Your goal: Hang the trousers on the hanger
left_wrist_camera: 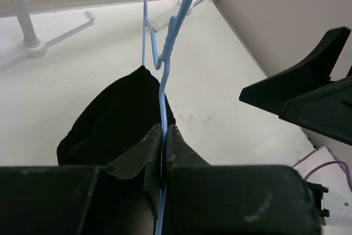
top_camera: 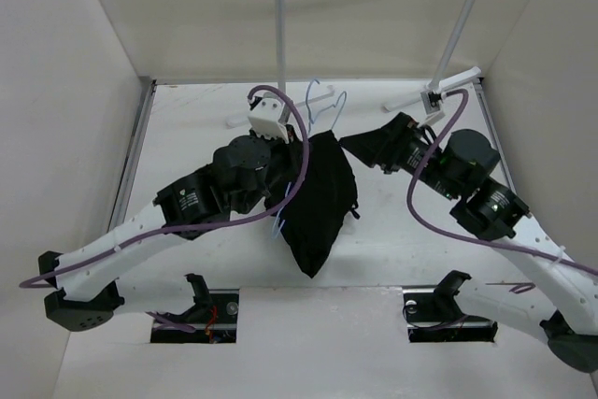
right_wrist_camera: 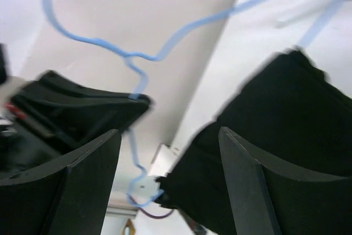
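The pale-blue wire hanger stands tilted above the table's middle. The black trousers hang folded over it in a dark bundle reaching toward the near edge. My left gripper is shut on the hanger's wire; in the left wrist view the wire runs straight between the closed jaws, with the trousers just beyond. My right gripper is open and empty, just right of the trousers. In the right wrist view it faces the trousers and the hanger's hook.
A white tubular garment rack stands at the back, with its second post to the right and feet on the table. White walls close in left, right and back. Purple cables loop along both arms.
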Tool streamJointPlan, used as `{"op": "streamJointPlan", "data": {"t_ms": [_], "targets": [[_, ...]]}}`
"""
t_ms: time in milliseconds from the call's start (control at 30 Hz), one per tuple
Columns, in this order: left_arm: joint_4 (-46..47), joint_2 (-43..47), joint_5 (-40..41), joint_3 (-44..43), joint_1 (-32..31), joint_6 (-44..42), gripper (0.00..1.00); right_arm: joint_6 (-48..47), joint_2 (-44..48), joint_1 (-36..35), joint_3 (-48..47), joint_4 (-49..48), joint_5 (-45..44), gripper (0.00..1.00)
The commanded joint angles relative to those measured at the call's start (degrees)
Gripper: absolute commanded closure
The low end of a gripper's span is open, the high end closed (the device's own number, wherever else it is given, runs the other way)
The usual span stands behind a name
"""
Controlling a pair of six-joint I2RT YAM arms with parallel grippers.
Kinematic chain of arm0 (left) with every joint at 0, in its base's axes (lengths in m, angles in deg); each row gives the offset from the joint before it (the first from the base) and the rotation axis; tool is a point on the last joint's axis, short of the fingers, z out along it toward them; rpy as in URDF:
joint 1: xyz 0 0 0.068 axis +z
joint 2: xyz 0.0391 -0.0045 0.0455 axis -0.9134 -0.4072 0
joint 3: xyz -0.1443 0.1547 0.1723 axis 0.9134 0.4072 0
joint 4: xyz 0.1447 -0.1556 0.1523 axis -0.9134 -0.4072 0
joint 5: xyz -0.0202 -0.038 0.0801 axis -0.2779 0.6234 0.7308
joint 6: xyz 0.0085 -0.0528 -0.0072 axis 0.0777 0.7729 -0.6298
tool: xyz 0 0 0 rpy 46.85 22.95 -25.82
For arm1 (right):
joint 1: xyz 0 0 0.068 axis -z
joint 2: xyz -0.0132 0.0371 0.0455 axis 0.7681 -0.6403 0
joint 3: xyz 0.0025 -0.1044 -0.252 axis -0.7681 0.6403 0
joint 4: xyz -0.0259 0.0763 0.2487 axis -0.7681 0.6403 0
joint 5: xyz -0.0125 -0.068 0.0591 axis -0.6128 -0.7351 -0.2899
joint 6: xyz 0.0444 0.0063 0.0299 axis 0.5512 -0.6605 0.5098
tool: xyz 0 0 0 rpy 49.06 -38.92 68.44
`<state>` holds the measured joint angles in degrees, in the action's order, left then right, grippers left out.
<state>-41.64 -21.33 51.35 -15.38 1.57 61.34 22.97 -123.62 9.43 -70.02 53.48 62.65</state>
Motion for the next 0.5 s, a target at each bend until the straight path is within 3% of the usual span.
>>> {"op": "streamJointPlan", "data": {"t_ms": [0, 333, 467], "targets": [[3.34, -1.04, -0.89, -3.22, 0.02, -2.29, 0.98, 2.01, -3.89, -1.47, -3.94, -6.59, 1.13, 0.22], [6.68, -3.76, -2.03, -3.31, -2.52, -1.85, 0.98, 4.12, -13.04, -3.41, -5.10, -11.43, 2.80, 0.22], [7.30, -4.12, -2.03, -2.87, -3.14, -1.68, 0.98, 4.73, -13.75, -3.76, -3.69, -12.57, 0.96, 0.33]]}}
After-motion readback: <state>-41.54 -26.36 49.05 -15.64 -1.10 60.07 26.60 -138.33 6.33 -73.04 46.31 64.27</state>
